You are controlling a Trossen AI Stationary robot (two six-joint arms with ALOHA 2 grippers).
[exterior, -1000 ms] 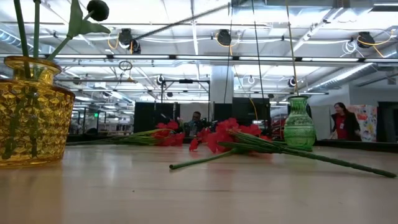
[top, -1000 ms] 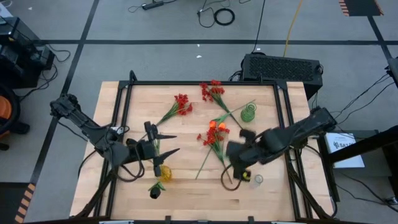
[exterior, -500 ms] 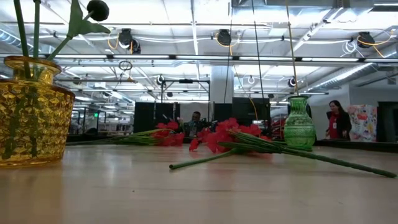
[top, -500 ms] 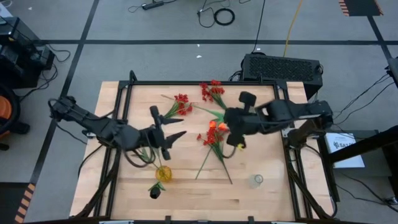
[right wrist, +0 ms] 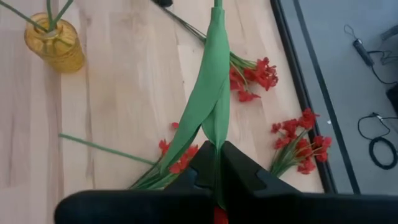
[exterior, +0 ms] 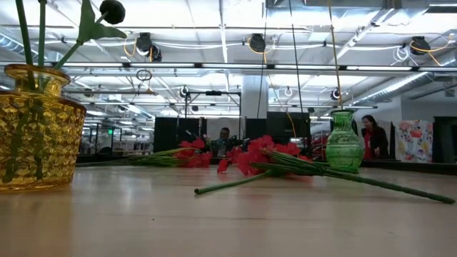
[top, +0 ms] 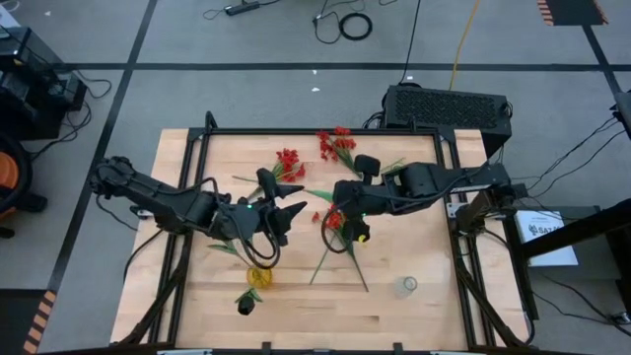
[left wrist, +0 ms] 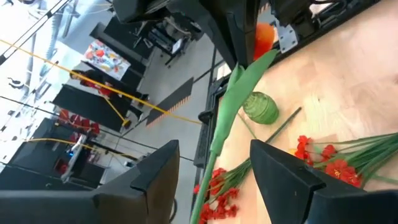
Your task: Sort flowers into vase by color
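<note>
Over the middle of the surface, the right end effector is clamped on an orange tulip's green stem. Opposite, the left end effector has its fingers apart around that stem. Red clusters lie nearby; the yellow vase holds stems near the front edge.

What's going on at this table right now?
A two-armed robot is sorting fake flowers into vases. The right pincer is shut on an orange flower, held above the middle of the table. The left pincer is open beside it. Red flowers lie loose; a yellow vase already holds stems.
</note>
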